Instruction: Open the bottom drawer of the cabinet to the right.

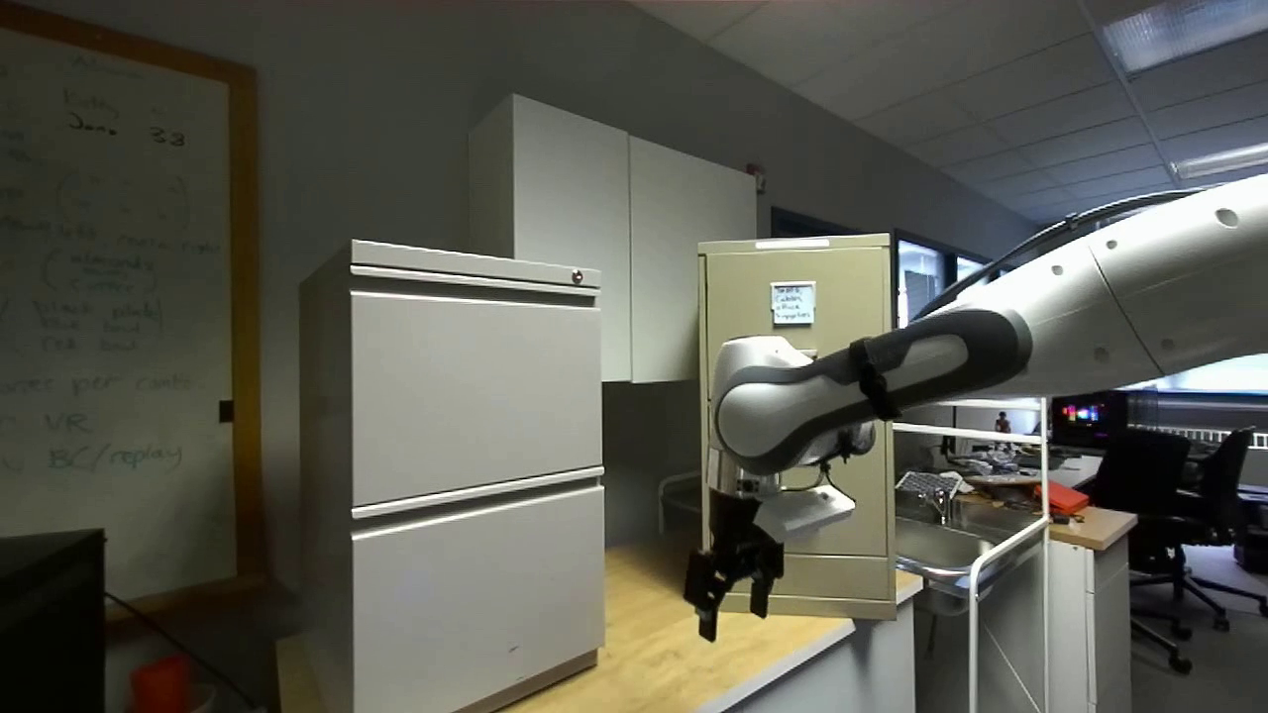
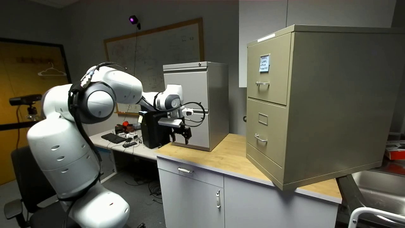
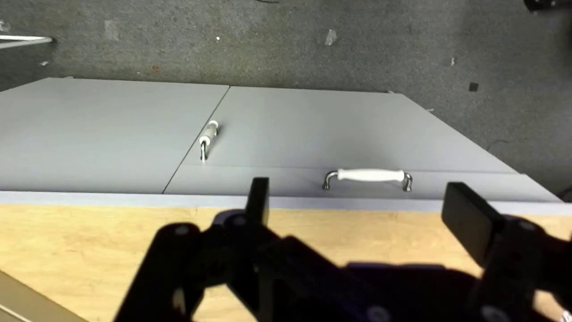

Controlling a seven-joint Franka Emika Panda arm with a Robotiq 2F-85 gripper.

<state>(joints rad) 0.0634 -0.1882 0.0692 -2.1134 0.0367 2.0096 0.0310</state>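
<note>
The beige cabinet stands on the counter's right end in both exterior views [image 1: 733,287] [image 2: 335,101]. Its bottom drawer [image 2: 269,126] is flush with the cabinet front and has a silver handle [image 2: 260,138]. In an exterior view the arm covers part of this drawer [image 1: 874,505] and its handle is hidden. A beige corner of the cabinet [image 3: 31,299] shows at the lower left of the wrist view. My gripper [image 1: 735,614] [image 2: 179,141] points down above the counter, apart from the cabinet, in front of the grey cabinet. Its fingers are wide apart and empty in the wrist view [image 3: 357,197].
A pale grey cabinet [image 1: 475,396] [image 2: 186,91] stands on the wooden counter [image 2: 231,155]. The counter front has a white drawer handle [image 2: 185,170] [image 3: 370,175] and a door handle [image 2: 218,199]. A sink [image 2: 379,190] and white rail [image 2: 379,213] are at the right.
</note>
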